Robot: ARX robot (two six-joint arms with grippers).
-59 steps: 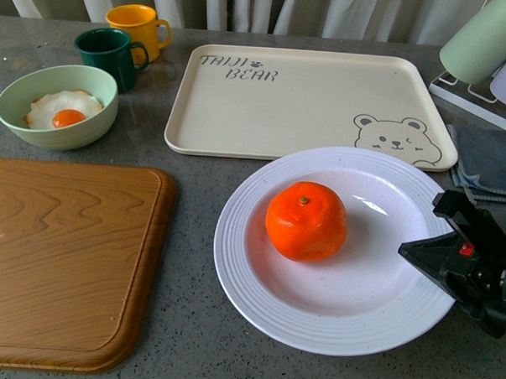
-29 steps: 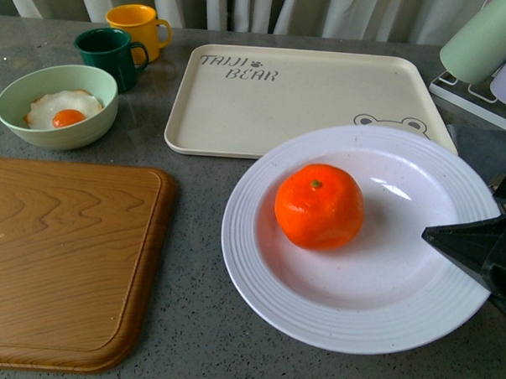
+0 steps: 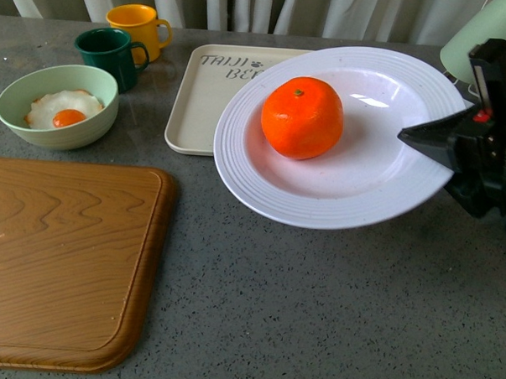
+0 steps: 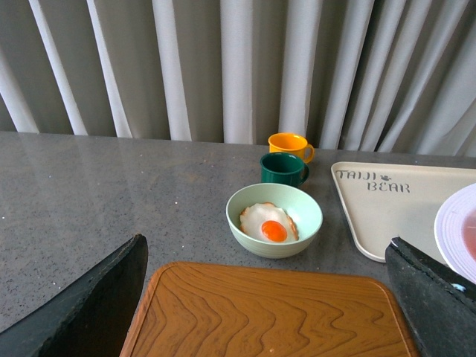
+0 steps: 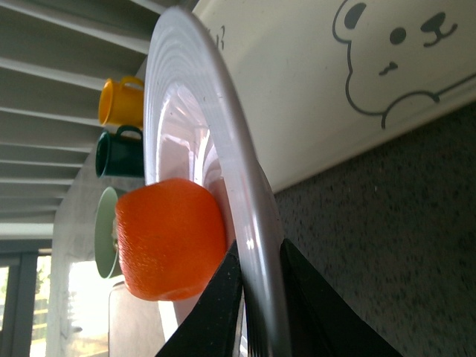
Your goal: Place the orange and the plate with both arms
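Observation:
The white ridged plate (image 3: 238, 155) hangs tilted above the table, partly over the cream tray, with the orange (image 3: 302, 118) resting in its bowl. My right gripper (image 3: 419, 140) is shut on the plate's right rim. In the right wrist view one finger lies on each side of the plate (image 5: 223, 134) rim, and the orange (image 5: 167, 238) sits just beyond the right gripper (image 5: 260, 290). My left gripper (image 4: 264, 312) does not show in the front view. It stands open over the wooden board with nothing between its fingers, and the plate (image 4: 457, 230) edge shows at the far side.
A wooden cutting board (image 3: 65, 257) fills the front left. Behind it are a pale green bowl (image 3: 21, 112) holding a fried egg, a dark green mug (image 3: 108, 56) and a yellow mug (image 3: 138, 25). The bear tray (image 3: 198, 103) lies at the back. Pale cups (image 3: 478, 40) stand back right.
The plate with the orange has risen off the table and moved towards the back, now covering much of the tray. My right gripper went up with it.

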